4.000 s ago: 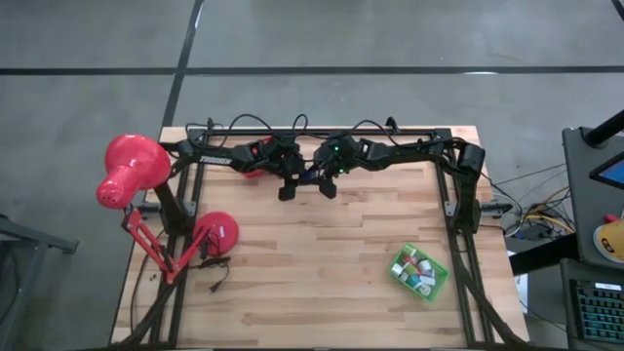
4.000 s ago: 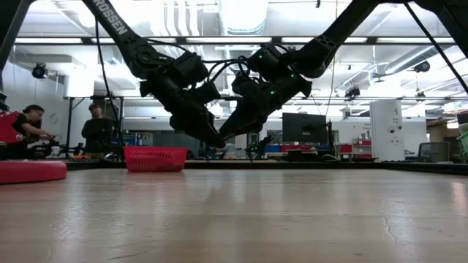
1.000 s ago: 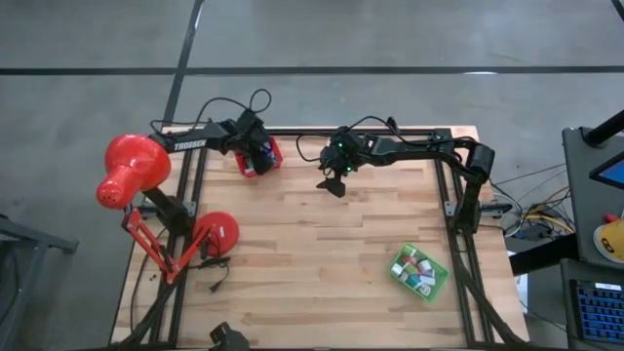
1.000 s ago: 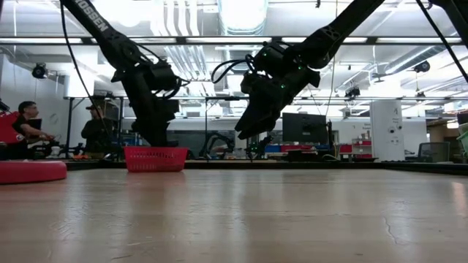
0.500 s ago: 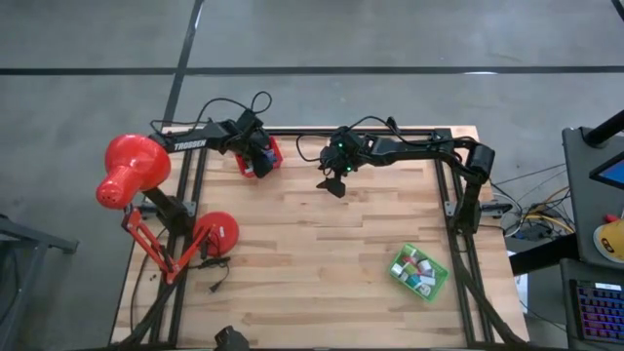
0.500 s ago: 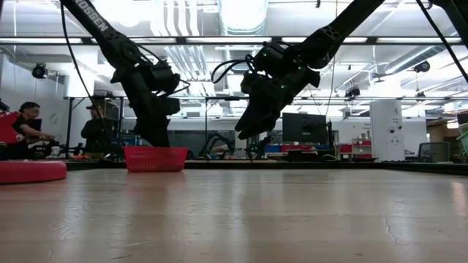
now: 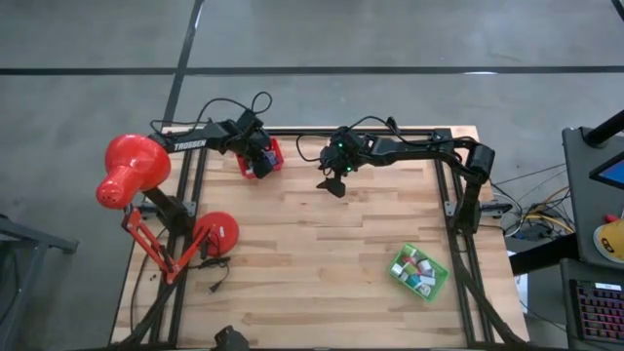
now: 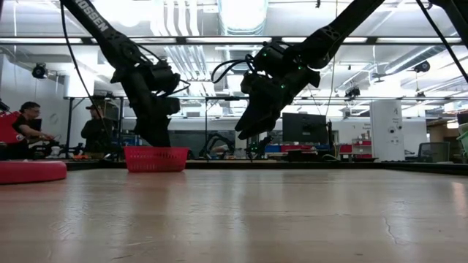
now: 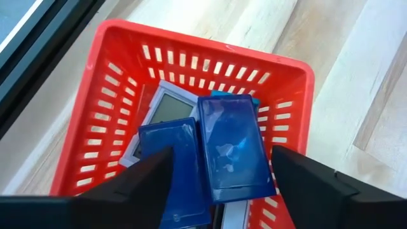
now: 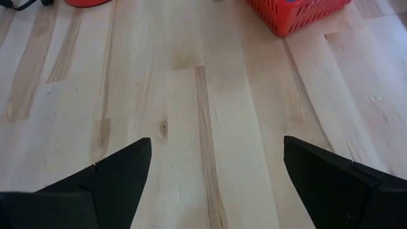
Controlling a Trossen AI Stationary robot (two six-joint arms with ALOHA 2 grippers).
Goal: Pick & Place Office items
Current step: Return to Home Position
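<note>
Step in hand: placing looks finished; judged to be the withdrawal of both arms to rest.
Left pincer: at the far left corner of the surface, directly over the red basket; fingers apart, nothing between them. Whether the tips dip below the rim cannot be told.
Right pincer: hanging above bare wood at the far middle of the surface, well apart from the basket; fingers apart, empty.
Clocks: two dark blue clocks lying flat and overlapping in the red basket, on top of a pale clock.
Small stationery pieces: packed in the green tray, near right of the surface, well apart from both arms.
Red desk lamp: on the left side of the surface, untouched.
Loose items on the surface: none seen.
Next move calls for: a straight lift of the left pincer clear of the basket wall before any sideways swing, so a finger does not catch the rim and drag it; the right arm has open room to fold back.
</note>
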